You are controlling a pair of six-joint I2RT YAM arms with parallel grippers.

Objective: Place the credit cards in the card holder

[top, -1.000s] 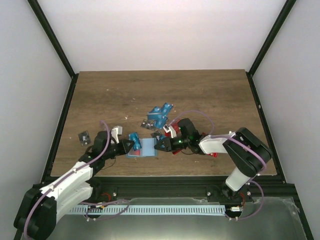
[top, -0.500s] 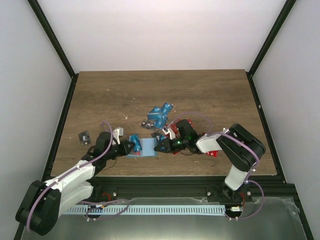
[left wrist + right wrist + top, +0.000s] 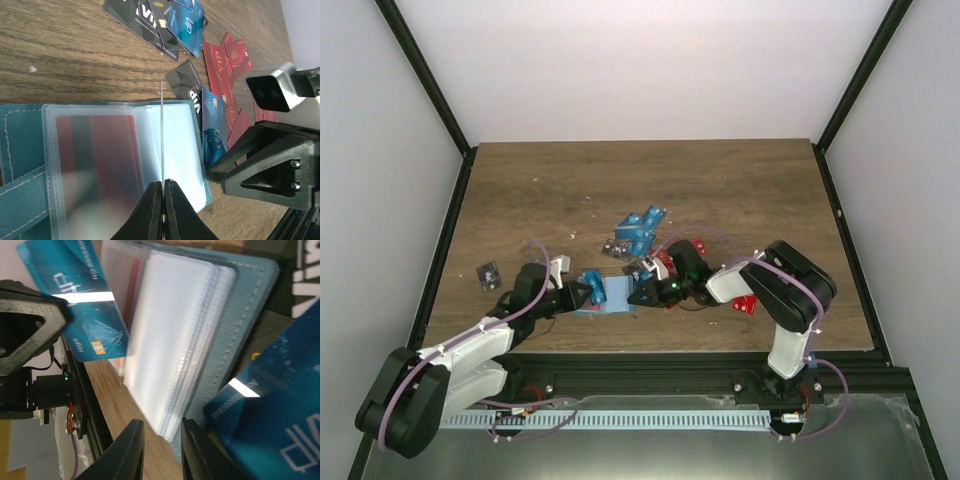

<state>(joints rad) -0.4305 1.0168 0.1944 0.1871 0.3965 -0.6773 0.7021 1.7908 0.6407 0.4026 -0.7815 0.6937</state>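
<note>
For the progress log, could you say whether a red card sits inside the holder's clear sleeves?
Yes, a red card shows through a clear sleeve of the card holder.

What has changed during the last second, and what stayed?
The right arm's elbow swung left; the left arm folded slightly lower. The left fingers, still shut on a blue card, and the right fingers stayed at the card holder. The loose cards lie unmoved.

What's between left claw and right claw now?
The open card holder spans the gap between left claw, pinching a blue credit card, and right claw. Top view shows it.
</note>
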